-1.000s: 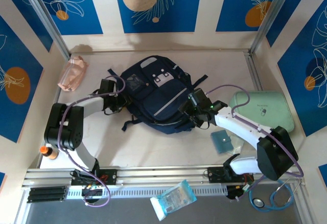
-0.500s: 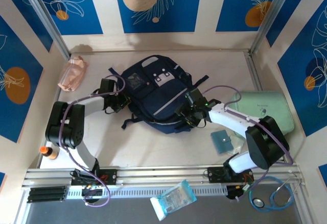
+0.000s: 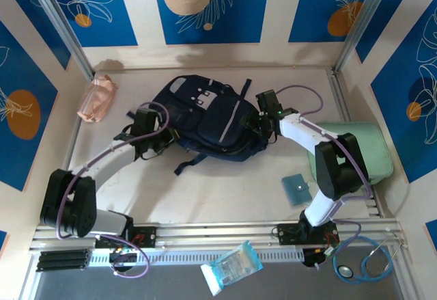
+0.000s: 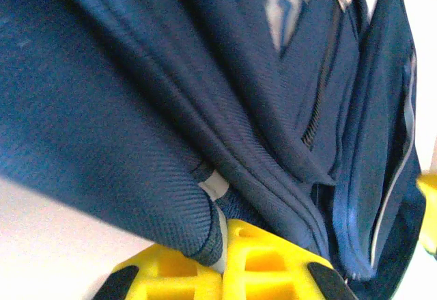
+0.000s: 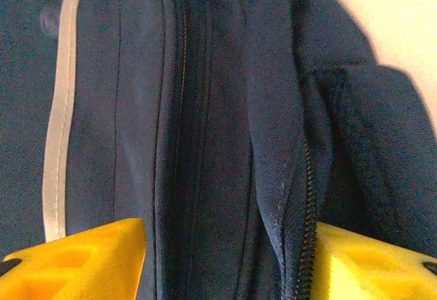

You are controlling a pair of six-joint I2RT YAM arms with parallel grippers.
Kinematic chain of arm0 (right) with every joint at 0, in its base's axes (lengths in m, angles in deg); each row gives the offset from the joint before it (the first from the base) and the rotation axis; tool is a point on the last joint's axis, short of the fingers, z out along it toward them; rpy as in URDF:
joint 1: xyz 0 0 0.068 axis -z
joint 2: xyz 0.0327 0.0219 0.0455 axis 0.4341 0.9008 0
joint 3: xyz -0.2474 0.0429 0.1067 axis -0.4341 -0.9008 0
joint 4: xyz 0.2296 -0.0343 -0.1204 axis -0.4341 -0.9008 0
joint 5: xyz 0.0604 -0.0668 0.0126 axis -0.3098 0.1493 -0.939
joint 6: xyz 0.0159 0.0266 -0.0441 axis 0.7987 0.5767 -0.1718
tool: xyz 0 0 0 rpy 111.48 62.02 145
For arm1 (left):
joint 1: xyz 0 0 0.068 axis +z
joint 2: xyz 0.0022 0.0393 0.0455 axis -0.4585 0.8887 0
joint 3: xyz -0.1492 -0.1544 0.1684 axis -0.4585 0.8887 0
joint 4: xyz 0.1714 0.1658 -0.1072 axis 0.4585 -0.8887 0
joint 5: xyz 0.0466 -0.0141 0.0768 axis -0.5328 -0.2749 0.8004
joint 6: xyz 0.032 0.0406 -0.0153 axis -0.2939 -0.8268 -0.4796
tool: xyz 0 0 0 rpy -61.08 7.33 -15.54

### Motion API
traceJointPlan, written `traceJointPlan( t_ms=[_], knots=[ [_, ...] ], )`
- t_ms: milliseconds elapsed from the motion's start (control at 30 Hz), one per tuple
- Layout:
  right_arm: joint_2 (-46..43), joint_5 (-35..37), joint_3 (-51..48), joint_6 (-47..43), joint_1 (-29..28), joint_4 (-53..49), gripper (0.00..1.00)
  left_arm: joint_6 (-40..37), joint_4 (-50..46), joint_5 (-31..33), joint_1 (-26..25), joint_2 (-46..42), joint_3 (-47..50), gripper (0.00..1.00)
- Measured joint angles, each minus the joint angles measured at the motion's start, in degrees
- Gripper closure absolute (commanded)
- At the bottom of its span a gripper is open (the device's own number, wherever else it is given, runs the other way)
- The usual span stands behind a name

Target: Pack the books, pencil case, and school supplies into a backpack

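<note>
Table: the pale table (image 3: 205,197) carries everything, with blue patterned walls on three sides.
Backpack: the dark navy backpack (image 3: 205,119) lies flat near the middle of the table, toward the far wall. Its grey-white patches and pale stripe face up, and black straps trail off its near left side.
Mint-green case: the mint-green case (image 3: 372,153) lies at the right edge of the table, partly hidden by the right arm.
Left gripper: the left gripper (image 4: 223,252) is at the backpack's near left edge. Its yellow fingers are pressed together, pinching a fold of the navy fabric.
Right gripper: the right gripper (image 5: 225,259) is at the backpack's right side. Its yellow fingers stand apart with a zipped fold of fabric between them; whether they are squeezing it cannot be told.
Pencil case: the pink pencil case (image 3: 95,98) lies in the far left corner, well apart from the backpack.
Packet: a plastic-wrapped blue-white packet (image 3: 232,266) lies on the near rail.
Teal pad: the flat teal pad (image 3: 296,189) lies on the table near the right arm's base.
</note>
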State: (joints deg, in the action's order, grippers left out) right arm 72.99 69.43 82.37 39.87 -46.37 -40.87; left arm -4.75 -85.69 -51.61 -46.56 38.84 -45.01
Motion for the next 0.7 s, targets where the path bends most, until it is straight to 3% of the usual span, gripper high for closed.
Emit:
traceJointPlan(
  t_ms=[267, 467, 567, 700],
  knots=[
    [1.0, 3.7, 0.1, -7.2, 5.3, 1.1, 0.30, 7.5, 1.4, 5.6, -7.6, -0.7, 1.8, 1.00],
    [-10.4, 6.6, -0.1, -10.6, 6.7, -2.6, 0.28, 11.9, 3.3, 8.3, -9.1, -0.6, 2.4, 1.00],
    [-16.3, 6.8, -1.0, -11.1, 4.7, -3.7, 0.29, 13.1, 4.0, 8.8, -9.6, 0.1, 2.4, 1.00],
    [-19.6, 5.2, -3.9, -10.9, -3.2, -5.1, 0.35, 14.2, 5.1, 8.9, -10.0, 1.4, 2.1, 1.00]
  ],
)
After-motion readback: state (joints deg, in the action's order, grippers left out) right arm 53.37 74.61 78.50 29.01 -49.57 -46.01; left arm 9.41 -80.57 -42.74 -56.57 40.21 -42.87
